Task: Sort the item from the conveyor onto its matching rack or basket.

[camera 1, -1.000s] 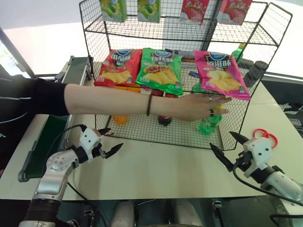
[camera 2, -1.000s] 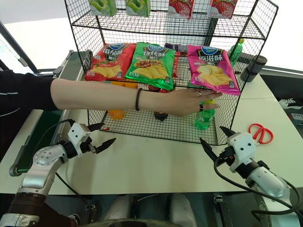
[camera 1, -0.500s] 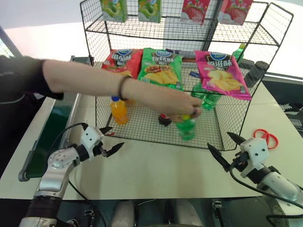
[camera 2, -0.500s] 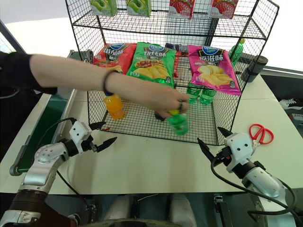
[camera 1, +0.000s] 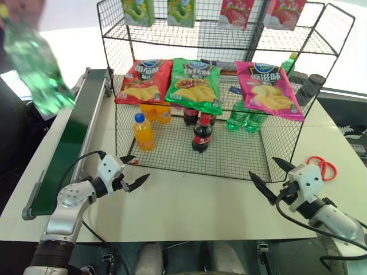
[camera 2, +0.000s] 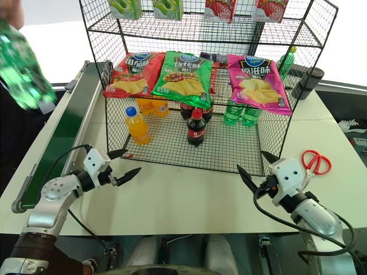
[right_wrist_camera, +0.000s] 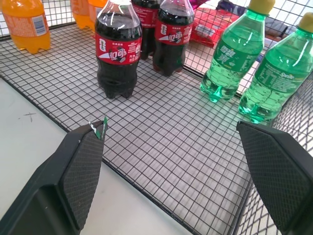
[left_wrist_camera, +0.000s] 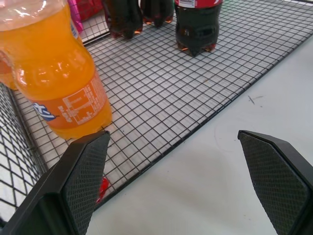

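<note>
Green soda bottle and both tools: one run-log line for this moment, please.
green soda bottle: in the air above conveyor | left tool: open, empty | right tool: open, empty | rack: untouched

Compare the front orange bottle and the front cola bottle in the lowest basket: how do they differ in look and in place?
The orange bottle has a blue cap and bright orange drink; the cola bottle has a red cap, a red label and dark drink. The orange bottle stands near the basket's left wall, closer to the left gripper; the cola bottle stands near the middle. Both stand upright on the wire floor, each ahead of more bottles of its kind.
</note>
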Robot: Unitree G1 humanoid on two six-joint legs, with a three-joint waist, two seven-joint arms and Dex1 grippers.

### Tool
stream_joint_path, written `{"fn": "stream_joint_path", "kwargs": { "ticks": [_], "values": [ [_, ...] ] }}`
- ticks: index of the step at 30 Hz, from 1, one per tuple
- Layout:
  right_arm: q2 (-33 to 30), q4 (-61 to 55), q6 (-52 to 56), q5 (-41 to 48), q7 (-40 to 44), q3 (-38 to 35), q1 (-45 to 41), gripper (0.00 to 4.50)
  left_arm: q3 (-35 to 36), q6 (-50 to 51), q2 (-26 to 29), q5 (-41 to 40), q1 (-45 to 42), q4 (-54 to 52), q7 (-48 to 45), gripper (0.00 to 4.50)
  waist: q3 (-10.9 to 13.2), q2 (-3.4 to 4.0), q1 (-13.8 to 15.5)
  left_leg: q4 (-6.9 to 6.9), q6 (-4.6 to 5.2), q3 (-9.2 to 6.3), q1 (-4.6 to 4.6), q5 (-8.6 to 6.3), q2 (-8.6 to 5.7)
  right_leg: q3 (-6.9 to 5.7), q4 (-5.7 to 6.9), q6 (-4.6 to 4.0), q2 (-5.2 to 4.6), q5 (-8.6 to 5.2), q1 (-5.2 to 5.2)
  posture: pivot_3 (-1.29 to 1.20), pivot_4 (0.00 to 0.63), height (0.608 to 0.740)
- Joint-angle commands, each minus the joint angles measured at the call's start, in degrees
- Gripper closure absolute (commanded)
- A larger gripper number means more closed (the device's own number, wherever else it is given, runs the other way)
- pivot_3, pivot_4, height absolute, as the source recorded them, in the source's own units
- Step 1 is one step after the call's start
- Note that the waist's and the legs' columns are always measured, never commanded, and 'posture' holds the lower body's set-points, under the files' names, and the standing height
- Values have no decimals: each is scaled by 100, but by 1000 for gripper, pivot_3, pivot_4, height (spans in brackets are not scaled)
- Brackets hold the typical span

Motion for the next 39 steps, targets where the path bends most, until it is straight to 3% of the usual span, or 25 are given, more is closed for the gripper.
{"fn": "stream_joint_path", "kwargs": {
  "ticks": [1, 9, 17, 26, 34, 39],
  "values": [
    [-52, -48, -121, -12, 54, 21, -77, 86, 161, 160, 12, -172, 51, -352, 85, 0, 0, 0, 2, 0, 0, 0, 0, 0, 0, 0, 0, 0, 0, 0, 0, 0, 150, 740],
    [-33, -103, -22, -47, 53, 223, -223, 86, 511, 722, 3, -582, 127, -702, 292, 0, 1, -1, -2, 0, 0, -1, 0, 0, 1, 0, 0, 0, -1, 0, -1, 0, 150, 740],
    [-62, -269, 244, 90, 90, 451, -450, 86, 1507, 1378, -178, -1296, -117, -678, 1077, 0, 2, -4, -1, 0, 0, -1, 0, 0, 1, 0, 1, 0, -1, 0, -1, 0, 150, 740],
    [234, -469, 609, 55, -14, 1339, -1036, 86, 2357, 980, -428, -915, -380, 57, 2516, 0, 1, -13, -5, -1, 0, -3, 6, 0, 1, 0, 6, 1, 3, 1, 0, 0, 150, 740],
    [573, -511, 586, -67, 40, 2358, -1230, 86, 2599, 761, -515, -940, -346, 285, 2847, 0, -6, -35, -5, 0, -1, -3, 2, 0, -1, -2, 3, 1, -10, 1, -1, 0, 150, 740],
    [692, -455, 587, -14, 44, 2628, -1269, 86, 2619, 706, -534, -891, -365, 363, 3035, 0, -5, -37, -10, -1, -1, -2, 3, 0, -1, -3, 4, 1, -17, 1, -3, 0, 150, 740]
  ]
}}
